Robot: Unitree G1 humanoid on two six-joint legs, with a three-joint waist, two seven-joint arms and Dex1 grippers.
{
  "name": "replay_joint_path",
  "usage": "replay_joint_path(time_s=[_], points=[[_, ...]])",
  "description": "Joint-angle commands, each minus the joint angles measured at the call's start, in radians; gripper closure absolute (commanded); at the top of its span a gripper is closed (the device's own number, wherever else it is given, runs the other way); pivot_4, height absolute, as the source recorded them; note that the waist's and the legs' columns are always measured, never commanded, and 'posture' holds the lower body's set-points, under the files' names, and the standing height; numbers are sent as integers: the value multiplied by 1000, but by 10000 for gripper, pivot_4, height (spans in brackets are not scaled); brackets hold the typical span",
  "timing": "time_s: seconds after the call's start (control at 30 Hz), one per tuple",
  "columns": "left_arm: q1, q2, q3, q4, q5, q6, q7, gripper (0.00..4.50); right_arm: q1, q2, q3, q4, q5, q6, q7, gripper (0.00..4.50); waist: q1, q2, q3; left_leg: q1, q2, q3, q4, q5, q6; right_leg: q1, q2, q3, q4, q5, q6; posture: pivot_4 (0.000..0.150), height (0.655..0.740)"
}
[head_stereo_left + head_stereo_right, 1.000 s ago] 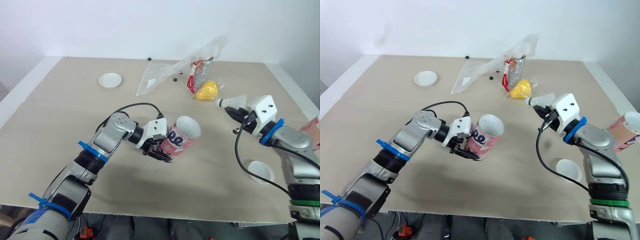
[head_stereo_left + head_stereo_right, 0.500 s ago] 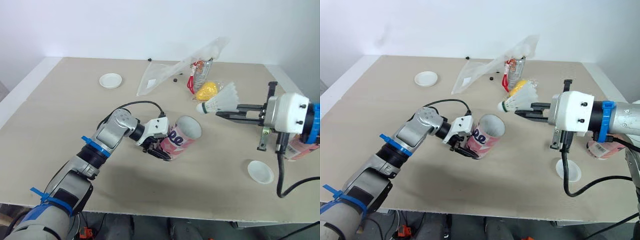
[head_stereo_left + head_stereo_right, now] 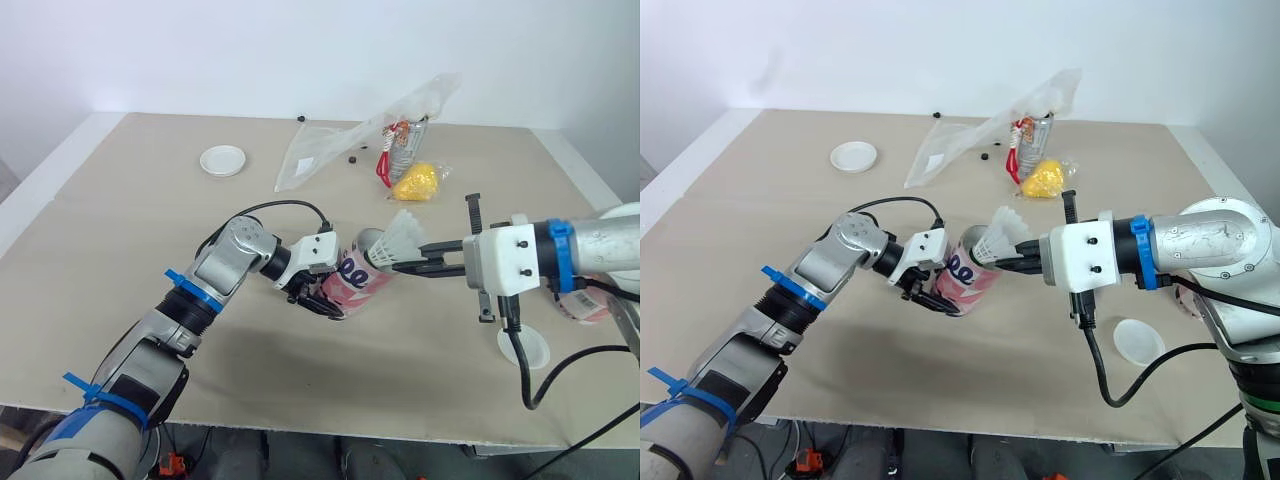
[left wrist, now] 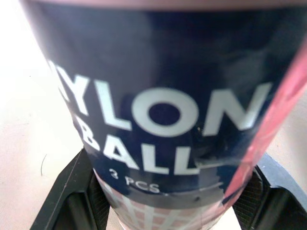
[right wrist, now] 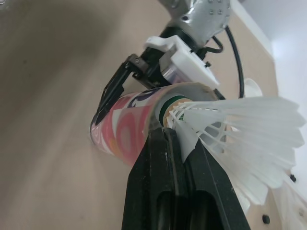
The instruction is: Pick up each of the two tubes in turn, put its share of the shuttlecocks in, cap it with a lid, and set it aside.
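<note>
Black right fingers (image 5: 160, 191) pinch shuttlecock (image 5: 240, 139) at tube (image 5: 120, 136) mouth.

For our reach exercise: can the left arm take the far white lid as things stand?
Probably not yet: the left gripper is shut on the tube; otherwise nothing lies between it and the lid.

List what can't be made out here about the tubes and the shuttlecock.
- Contents of the held tube: in both eye views the shuttlecock and right gripper cover its mouth.
- The second tube: left eye view, mostly behind the right arm, near the edge.
- The held tube's print: left wrist view, cut off by the picture edges.
- Items beside the plastic bag: too small to identify in the eye views.
</note>
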Motion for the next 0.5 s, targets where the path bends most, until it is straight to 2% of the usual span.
replay_joint_path(time_s=[0.03,0.07,0.1,0.17,0.23,0.27,0.37,0.4,0.47,0.5], points=[[-1,3,17,-21,6,10,14,16780,-43,4,-1,15,-14,-28,26,44424,0,0,0,0,0,0,0,0,0,0,0,0,0,0,0,1500,7400],[0,3,17,-22,6,11,14,16780,-50,6,0,20,-13,-29,31,41515,0,0,0,0,0,0,0,0,0,0,0,0,0,0,0,1500,7400],[0,3,17,-23,5,12,15,16780,-56,6,0,22,-7,-21,36,35214,0,0,0,0,0,0,0,0,0,0,0,0,0,0,0,1500,7400],[3,6,19,-25,5,14,15,16780,-66,15,-16,24,16,-6,30,29170,0,0,0,0,0,0,0,0,0,0,0,0,0,0,0,1500,7400],[5,7,19,-24,5,15,15,16780,-61,25,-36,26,42,14,14,27822,0,0,0,0,0,0,0,0,0,0,0,0,0,0,0,1500,7400],[6,8,19,-24,5,14,15,16780,-58,32,-48,26,59,31,2,20869,0,0,0,0,0,0,0,0,0,0,0,0,0,0,0,1500,7400],[5,9,19,-23,5,15,14,16780,-55,45,-77,34,88,68,-26,14142,0,0,0,0,0,0,0,0,0,0,0,0,0,0,0,1500,7400],[5,8,20,-22,5,15,15,16780,-48,52,-97,38,106,89,-42,7350,0,0,0,0,0,-1,0,0,0,0,0,0,0,0,1,1500,7400],[4,8,21,-18,4,14,15,16780,-22,59,-134,43,132,123,-66,1665,0,0,0,0,0,-1,0,0,0,0,0,0,0,0,1,1500,7400],[4,8,21,-17,4,14,15,16780,-6,63,-151,43,144,140,-80,1665,0,0,0,0,0,-1,0,0,0,0,0,0,0,0,1,1500,7400]])
